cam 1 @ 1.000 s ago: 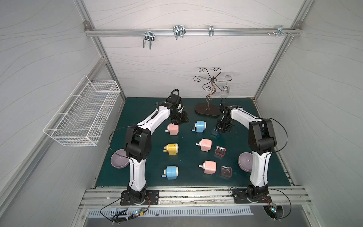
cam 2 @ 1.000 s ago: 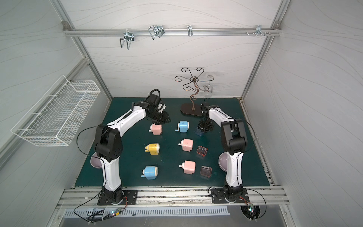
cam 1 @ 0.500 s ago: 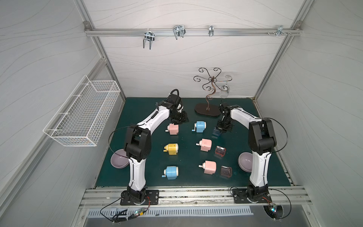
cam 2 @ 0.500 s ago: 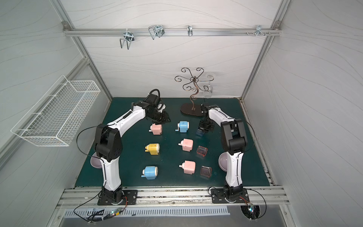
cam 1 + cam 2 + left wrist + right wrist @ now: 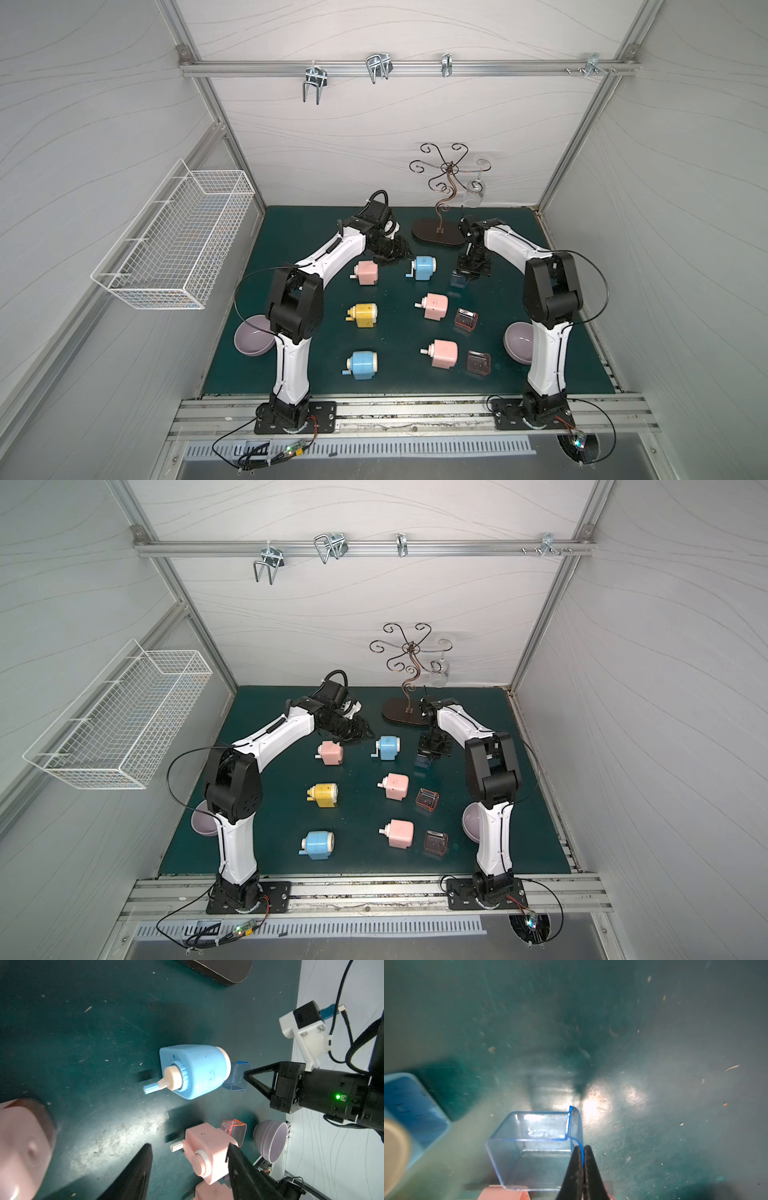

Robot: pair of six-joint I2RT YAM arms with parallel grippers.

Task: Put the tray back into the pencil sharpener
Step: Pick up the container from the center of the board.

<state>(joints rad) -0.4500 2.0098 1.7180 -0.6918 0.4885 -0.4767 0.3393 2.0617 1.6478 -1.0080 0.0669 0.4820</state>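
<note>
A clear blue tray point(image 5: 533, 1147) hangs tilted just above the green mat, right of the blue pencil sharpener point(image 5: 424, 268). My right gripper point(image 5: 583, 1153) is shut on one side wall of the tray, which also shows in both top views point(image 5: 458, 281) point(image 5: 423, 762). In the left wrist view the tray point(image 5: 236, 1078) is close behind the sharpener's point(image 5: 199, 1072) cream end, with the right gripper point(image 5: 246, 1074) on it. My left gripper point(image 5: 388, 255) is open and holds nothing. It sits low between a pink sharpener point(image 5: 365, 272) and the blue one.
Several other sharpeners lie on the mat: yellow point(image 5: 362, 315), blue point(image 5: 363, 365), pink point(image 5: 435, 306) and pink point(image 5: 442, 353). An orange tray point(image 5: 465, 320) and a dark tray point(image 5: 478, 363) lie beside the pink ones. Purple bowls point(image 5: 251, 340) point(image 5: 519, 343) flank the arms. A jewellery stand point(image 5: 438, 237) is behind.
My left gripper's jaws have spread wider. The right gripper has stayed pinched on the blue tray, hardly moving.
</note>
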